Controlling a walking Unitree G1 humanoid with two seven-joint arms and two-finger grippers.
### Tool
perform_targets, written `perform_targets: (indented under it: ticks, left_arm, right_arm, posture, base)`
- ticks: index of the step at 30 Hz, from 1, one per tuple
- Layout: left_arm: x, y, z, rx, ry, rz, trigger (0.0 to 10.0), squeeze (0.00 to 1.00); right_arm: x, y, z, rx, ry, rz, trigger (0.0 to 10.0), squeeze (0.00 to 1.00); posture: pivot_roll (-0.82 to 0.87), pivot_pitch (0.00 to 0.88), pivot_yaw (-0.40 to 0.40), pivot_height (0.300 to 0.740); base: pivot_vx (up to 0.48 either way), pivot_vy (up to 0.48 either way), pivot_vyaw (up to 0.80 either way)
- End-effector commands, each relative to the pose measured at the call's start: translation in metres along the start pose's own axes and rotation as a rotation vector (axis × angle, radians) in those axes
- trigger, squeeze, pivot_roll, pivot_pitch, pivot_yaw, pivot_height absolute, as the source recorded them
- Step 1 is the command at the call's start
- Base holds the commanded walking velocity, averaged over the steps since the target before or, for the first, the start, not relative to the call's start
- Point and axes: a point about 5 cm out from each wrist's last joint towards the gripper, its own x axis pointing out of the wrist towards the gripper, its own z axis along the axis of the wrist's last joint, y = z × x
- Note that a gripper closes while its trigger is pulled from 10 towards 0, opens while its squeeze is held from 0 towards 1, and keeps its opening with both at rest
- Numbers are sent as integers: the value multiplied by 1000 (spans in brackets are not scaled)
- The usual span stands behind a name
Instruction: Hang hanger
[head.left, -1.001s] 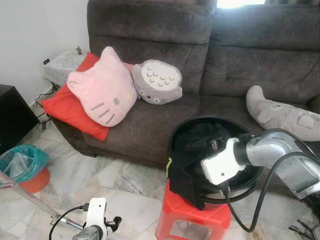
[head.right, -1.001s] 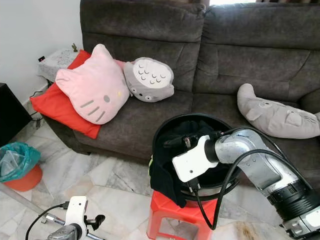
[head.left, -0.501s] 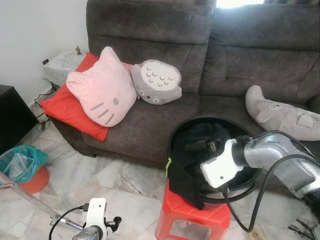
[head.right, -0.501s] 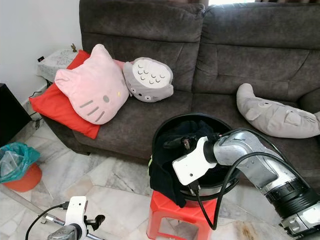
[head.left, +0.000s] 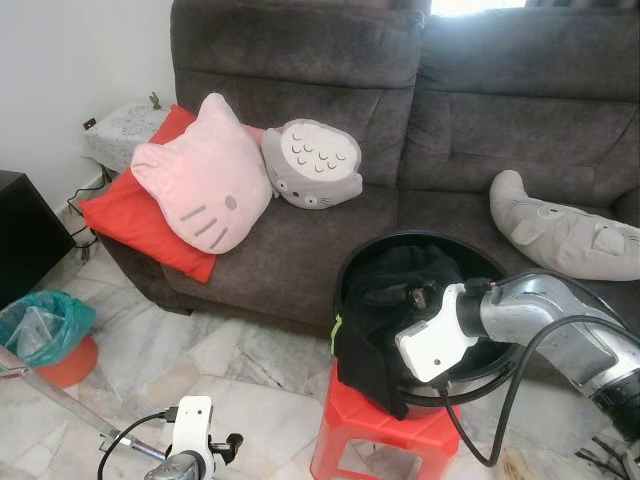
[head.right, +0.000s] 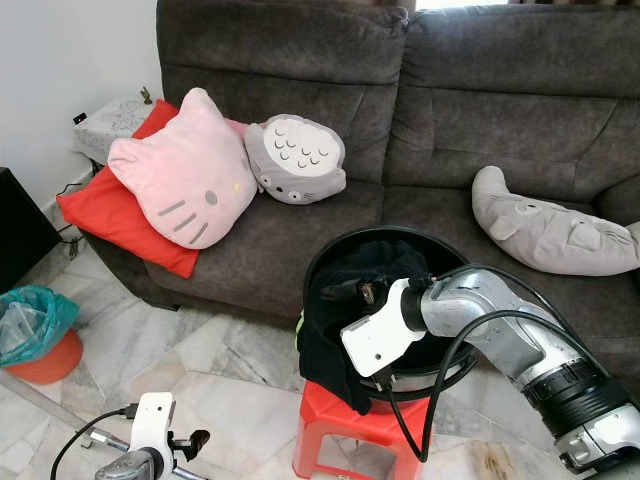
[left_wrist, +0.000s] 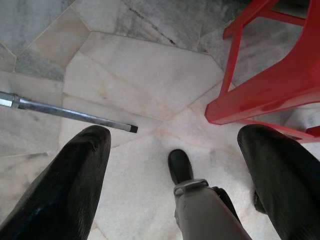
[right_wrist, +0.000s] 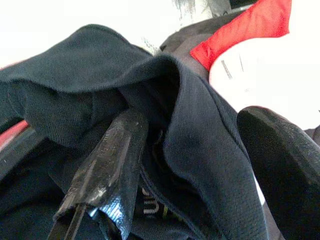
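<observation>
While the right pincer reaches released over the dark garment in the black basket, closing comes next; left pincer hangs released.

A black basket on a red stool holds dark clothing whose folds hide whatever lies beneath; no hanger can be made out among them. The right gripper reaches into the basket, its fingertips partly lost against the dark cloth. The stool's lower legs are cut off by the picture's edge, as is the left gripper beside it
</observation>
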Motion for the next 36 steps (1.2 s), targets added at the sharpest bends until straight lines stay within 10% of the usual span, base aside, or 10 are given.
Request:
perform_targets:
  ticks: [1, 21, 36]
  left_arm:
    - [-1, 3, -4, -6, 17, 16, 10000, 0]
    - [-1, 4, -5, -8, 13, 18, 10000, 0]
    - [0, 3, 0, -6, 2, 15, 10000, 0]
  right_arm:
    - [1, -3, 0, -26, 2, -4, 10000, 0]
    - [6, -18, -6, 54, -39, -208, 10000, 0]
    - [12, -1, -23, -19, 67, -141, 10000, 0]
  posture:
    - [-190, 6, 60, 740]
    - [-186, 7, 56, 740]
    - [-180, 7, 53, 740]
  base:
    - [0, 0, 0]
    - [0, 0, 0]
    - [0, 0, 0]
